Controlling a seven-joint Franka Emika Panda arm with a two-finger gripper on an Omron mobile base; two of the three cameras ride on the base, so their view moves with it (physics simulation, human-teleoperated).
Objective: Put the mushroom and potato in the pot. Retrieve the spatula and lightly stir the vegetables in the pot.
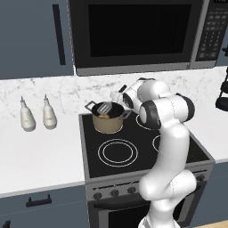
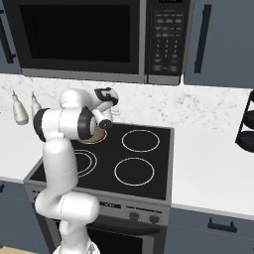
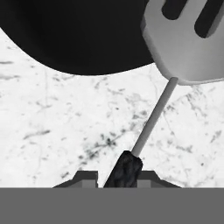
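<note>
The tan pot (image 1: 107, 124) stands on the stove's back left burner, and its dark inside (image 3: 78, 35) shows in the hand view. A golden bit of the potato (image 1: 103, 116) shows inside; the mushroom is hidden. The spatula's slotted silver head (image 1: 105, 107) hangs over the pot's rim, seen close as the spatula (image 3: 188, 39). Its thin pale handle runs back to a black grip between my gripper's (image 3: 118, 177) tips, which sit close on either side of it. The gripper (image 1: 120, 95) reaches in from the pot's right. In the right base view my arm covers most of the pot (image 2: 97, 138).
Two white bottles (image 1: 27, 116) (image 1: 49, 114) stand on the counter left of the black stove (image 1: 133, 153). A microwave (image 1: 133, 31) hangs low above the burners. A black wire rack (image 2: 246, 124) stands on the counter at the right.
</note>
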